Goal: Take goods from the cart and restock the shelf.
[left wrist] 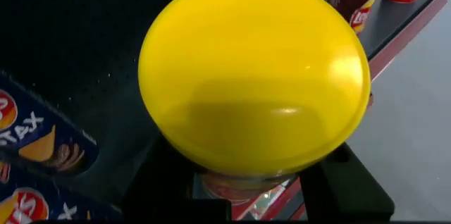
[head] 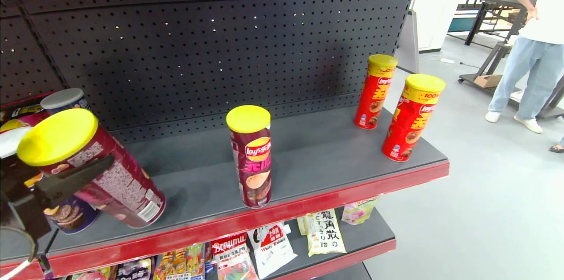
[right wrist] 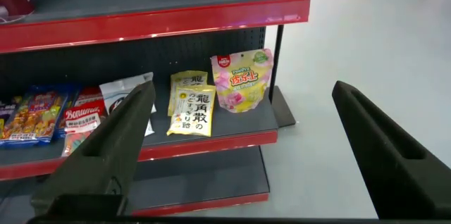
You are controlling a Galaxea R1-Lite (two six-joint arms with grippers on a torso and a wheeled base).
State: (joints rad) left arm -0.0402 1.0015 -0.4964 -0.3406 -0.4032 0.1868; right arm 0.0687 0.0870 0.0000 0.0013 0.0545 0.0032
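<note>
Maroon can (head: 128,187), tilted, base near the shelf's (head: 326,152) front edge at left, is clamped in the left pincer (head: 83,174); released aslant, it may topple or roll off. Right pincer (right wrist: 243,94) gapes wide, empty. Counts: two maroon, including the mid-shelf can (head: 254,161); two red cans (head: 375,93) (head: 412,119) at right; seemingly two blue cans (head: 72,214) at left.

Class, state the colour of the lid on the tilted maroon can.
Yellow; the lid shows best in the left wrist view.

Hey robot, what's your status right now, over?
Left pincer shut on tilted maroon can, over the shelf. Right pincer open, empty. Blue can close beside it.
</note>
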